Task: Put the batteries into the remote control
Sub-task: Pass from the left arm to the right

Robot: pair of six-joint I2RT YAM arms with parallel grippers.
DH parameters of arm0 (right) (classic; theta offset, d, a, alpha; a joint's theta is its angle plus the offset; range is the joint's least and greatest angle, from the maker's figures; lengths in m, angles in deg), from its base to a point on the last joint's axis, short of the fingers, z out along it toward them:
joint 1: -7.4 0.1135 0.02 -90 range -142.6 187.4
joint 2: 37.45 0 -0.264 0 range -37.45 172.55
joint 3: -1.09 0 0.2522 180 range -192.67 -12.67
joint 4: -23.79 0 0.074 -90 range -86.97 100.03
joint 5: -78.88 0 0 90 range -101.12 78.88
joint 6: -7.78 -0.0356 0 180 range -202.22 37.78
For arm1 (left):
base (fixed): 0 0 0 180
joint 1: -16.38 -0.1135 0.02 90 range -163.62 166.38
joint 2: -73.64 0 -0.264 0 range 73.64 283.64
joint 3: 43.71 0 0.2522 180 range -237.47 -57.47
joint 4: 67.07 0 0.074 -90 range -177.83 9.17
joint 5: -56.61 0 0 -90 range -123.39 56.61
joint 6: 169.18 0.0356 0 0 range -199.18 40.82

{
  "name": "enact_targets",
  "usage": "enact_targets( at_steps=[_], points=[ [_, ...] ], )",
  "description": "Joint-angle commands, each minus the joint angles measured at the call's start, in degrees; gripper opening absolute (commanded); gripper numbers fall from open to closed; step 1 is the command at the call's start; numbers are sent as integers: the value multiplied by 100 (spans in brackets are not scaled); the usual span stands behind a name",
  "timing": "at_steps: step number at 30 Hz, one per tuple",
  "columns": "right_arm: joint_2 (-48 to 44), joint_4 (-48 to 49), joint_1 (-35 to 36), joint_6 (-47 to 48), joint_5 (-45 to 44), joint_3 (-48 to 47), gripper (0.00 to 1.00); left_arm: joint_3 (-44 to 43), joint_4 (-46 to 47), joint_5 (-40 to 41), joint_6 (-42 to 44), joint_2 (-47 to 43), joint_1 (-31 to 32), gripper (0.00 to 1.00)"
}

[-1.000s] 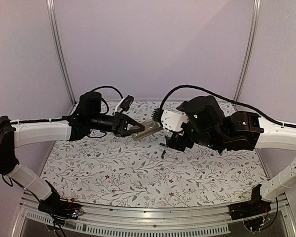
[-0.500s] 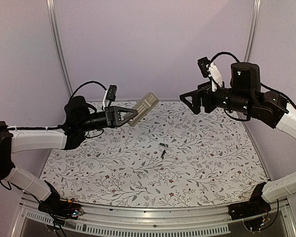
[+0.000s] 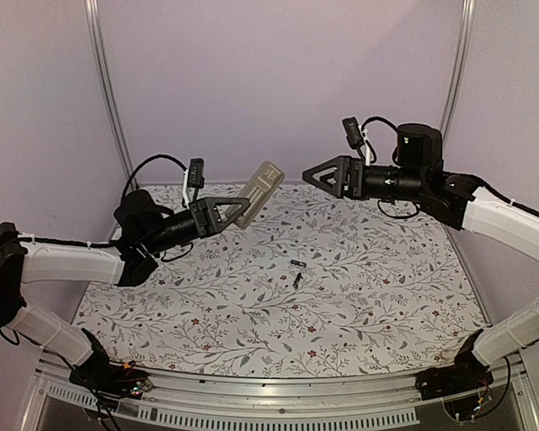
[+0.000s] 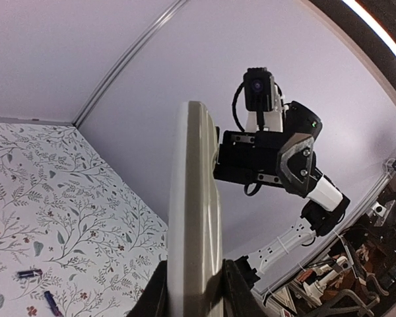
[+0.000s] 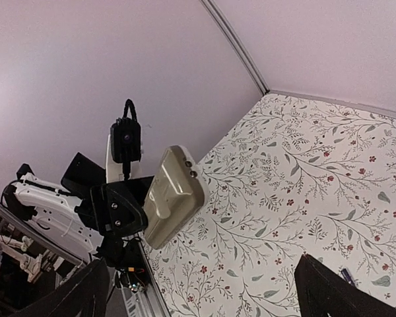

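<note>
My left gripper (image 3: 240,208) is shut on the lower end of the remote control (image 3: 259,192), a tan-grey bar held tilted up above the back left of the table. In the left wrist view the remote (image 4: 195,211) stands edge-on between my fingers (image 4: 156,294). My right gripper (image 3: 309,174) is open and empty, raised at the back, pointing left at the remote with a gap between them; the remote also shows in the right wrist view (image 5: 173,195). Two small dark batteries (image 3: 297,263) (image 3: 297,281) lie on the table near its middle, also seen in the left wrist view (image 4: 30,273).
The table has a white floral cover (image 3: 251,314). Purple walls close the back and sides, with metal posts (image 3: 108,90) at the back corners. A metal rail (image 3: 269,395) runs along the near edge.
The two grippers were together over the table at the remote. My right gripper has let go, risen and pulled back right. My left gripper has lifted the remote and tilted it up.
</note>
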Motion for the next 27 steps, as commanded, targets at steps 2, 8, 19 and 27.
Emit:
enact_targets(
  at_steps=[2, 8, 19, 27],
  points=[
    [396, 1669, -86, -1539, 836, 241, 99, 153, 623, 415, 151, -95, 233, 0],
    [841, 2724, -73, -2365, 1057, 276, 96, 136, 762, 585, 138, -9, 352, 0],
    [1728, 3794, 237, -3022, 1152, -148, 83, 58, 1634, 593, -529, 575, 542, 0],
    [1964, 3827, 306, -3026, 1288, -337, 71, 106, 1981, 775, -832, 801, 665, 0]
  ],
)
